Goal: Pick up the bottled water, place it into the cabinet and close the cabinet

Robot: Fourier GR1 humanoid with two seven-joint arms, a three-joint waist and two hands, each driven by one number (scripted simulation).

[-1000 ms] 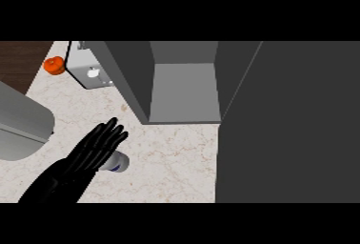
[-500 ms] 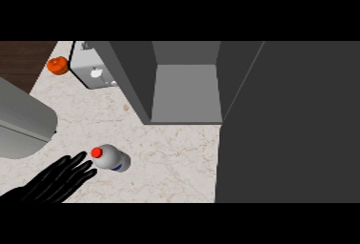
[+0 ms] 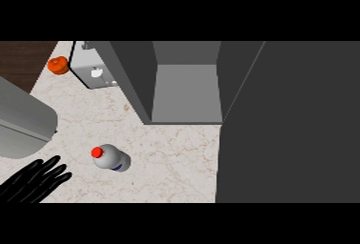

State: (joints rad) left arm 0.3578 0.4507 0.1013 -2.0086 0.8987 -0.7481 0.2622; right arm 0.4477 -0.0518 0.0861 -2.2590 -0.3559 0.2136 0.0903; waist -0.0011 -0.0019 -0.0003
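Observation:
The bottled water (image 3: 112,159) stands upright on the marble counter (image 3: 169,167), a clear bottle with a red cap (image 3: 97,152) seen from above. My left hand (image 3: 32,183) shows at the lower left corner, its fingers straight and open, a short gap to the left of the bottle and not touching it. The grey cabinet (image 3: 186,90) stands open behind the bottle, with nothing visible on its inner floor. Its dark door (image 3: 288,124) is swung out and fills the right side of the view. My right hand does not show.
A large grey rounded vessel (image 3: 17,124) sits at the left edge. At the back left are an orange object (image 3: 57,65) and a small light grey appliance (image 3: 95,74) beside the cabinet's left wall.
My left hand has drawn back down and to the left, away from over the bottle. The bottle and its red cap now show fully and stand where they were.

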